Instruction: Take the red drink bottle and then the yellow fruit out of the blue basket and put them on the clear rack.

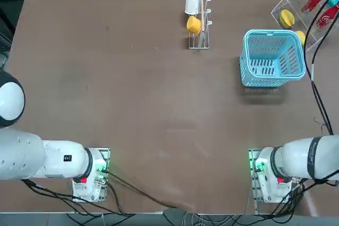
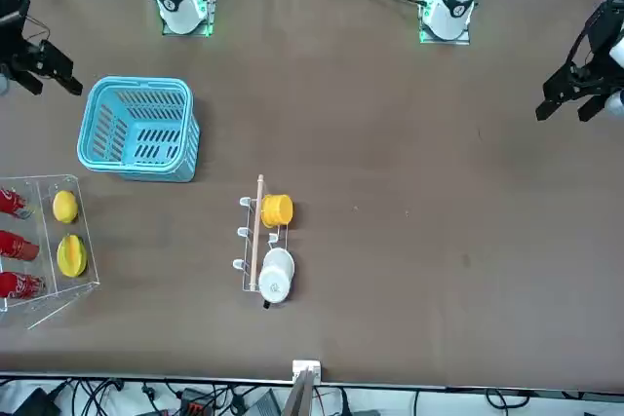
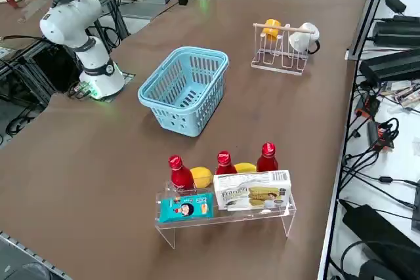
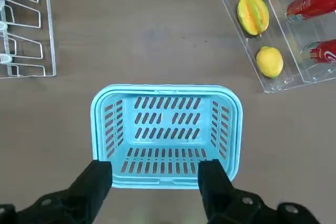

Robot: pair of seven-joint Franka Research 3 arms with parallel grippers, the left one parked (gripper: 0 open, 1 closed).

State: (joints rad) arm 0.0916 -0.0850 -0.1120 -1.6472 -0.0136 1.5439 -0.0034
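Note:
The blue basket (image 4: 165, 87) (image 1: 273, 34) lies empty at the table's right side. My right gripper (image 4: 156, 169) (image 2: 51, 80) hangs open above the basket's near rim, holding nothing. Beyond the basket stands the clear rack (image 3: 226, 222) (image 2: 49, 182). Three red drink bottles (image 3: 180, 172) (image 3: 225, 162) (image 3: 267, 155) rest on its upper shelf. The small round yellow fruit (image 4: 270, 61) (image 2: 64, 206) sits on the rack in front of the bottles. A larger yellow fruit with a greenish patch (image 4: 252, 14) lies beside it.
A wire cup stand (image 1: 199, 38) holds a yellow cup (image 1: 194, 24) and a white cup (image 1: 192, 2) at the table's far middle. Two snack packets (image 3: 186, 208) (image 3: 252, 195) stand on the rack's upper shelf. A black cable (image 1: 312, 72) trails along the right edge.

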